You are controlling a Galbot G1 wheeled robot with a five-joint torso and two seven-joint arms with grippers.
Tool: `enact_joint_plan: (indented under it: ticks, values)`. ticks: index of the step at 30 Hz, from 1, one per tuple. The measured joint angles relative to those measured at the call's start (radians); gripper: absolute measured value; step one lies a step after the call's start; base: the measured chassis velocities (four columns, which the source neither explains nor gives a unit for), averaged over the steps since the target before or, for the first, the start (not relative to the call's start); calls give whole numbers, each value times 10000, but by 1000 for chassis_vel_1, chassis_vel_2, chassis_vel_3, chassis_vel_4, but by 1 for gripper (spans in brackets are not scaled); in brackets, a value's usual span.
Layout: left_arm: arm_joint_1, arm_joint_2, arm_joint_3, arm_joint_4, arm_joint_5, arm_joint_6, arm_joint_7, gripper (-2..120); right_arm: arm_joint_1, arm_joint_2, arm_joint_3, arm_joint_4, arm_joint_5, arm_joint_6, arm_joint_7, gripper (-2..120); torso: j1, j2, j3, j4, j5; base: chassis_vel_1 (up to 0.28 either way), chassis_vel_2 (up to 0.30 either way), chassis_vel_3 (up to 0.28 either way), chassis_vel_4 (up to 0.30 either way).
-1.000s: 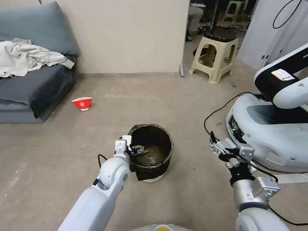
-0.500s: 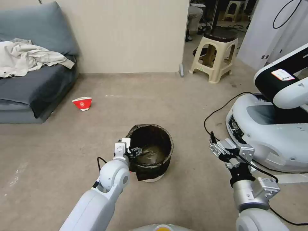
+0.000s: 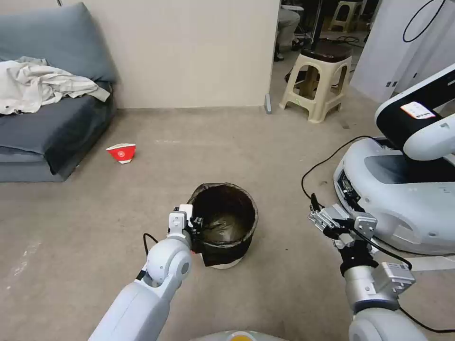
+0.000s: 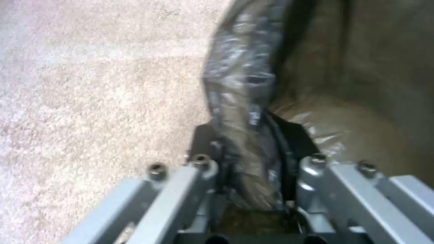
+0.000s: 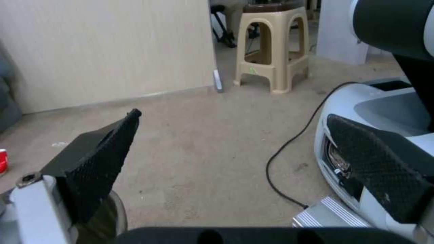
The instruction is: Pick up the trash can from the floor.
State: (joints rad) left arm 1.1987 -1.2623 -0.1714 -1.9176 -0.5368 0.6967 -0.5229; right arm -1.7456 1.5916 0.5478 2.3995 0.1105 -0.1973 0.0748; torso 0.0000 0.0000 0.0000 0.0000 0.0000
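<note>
The trash can (image 3: 235, 191) is a small round white bin with a crinkly dark bag folded over its rim, standing on the beige floor (image 3: 284, 151) at the centre. My left gripper (image 3: 195, 225) is at its near-left edge. In the left wrist view the bagged rim (image 4: 239, 84) runs between the two fingers (image 4: 205, 135), one outside and one inside the can, and the left gripper (image 4: 251, 135) is shut on it. My right gripper (image 3: 320, 219) hovers open to the can's right, apart from it; its pads (image 5: 97, 159) stand wide apart with nothing between them.
A red-and-white paper cup (image 3: 121, 152) lies on the floor to the far left, near a grey sofa (image 3: 52, 128). A beige stool (image 3: 318, 80) stands at the back right. Another robot's white base (image 3: 403, 203) and its black cable (image 3: 327, 163) sit close on the right.
My left gripper closed on the can's near rim. The can has shifted very slightly to the right. The right arm has not moved.
</note>
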Motion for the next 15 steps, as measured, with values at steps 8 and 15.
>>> enact_joint_plan:
  ticks: [8,15]
  values:
    - [125,21,-70,-109,-7,-78,47,7,-6,1,-8,10,-4,64,-3,100,0,0,0,-1,-1,0,0,0,0]
    - [280,94,-187,-210,189,-645,165,7,-16,2,-19,95,-6,90,-6,100,0,0,0,0,-1,0,0,0,0]
